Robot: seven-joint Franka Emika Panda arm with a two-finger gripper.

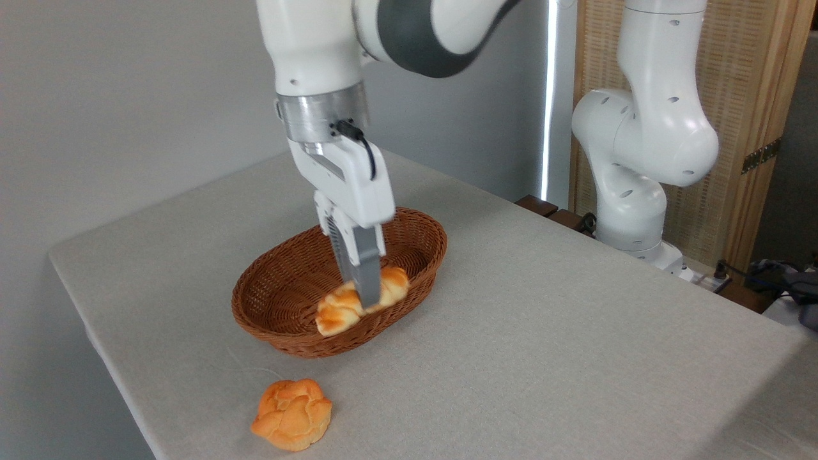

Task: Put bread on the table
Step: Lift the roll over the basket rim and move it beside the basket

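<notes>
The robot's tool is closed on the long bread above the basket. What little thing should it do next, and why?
Probably carry the bread out over the rim and lower it to the table. The tool looks closed around the middle of the bread, which is already lifted above the basket. It looks high enough to clear the wicker rim when moving over the table.

High close view across table (575,332)

wicker basket (268,306) mid-scene | round bun (293,414) in front, apart
</notes>
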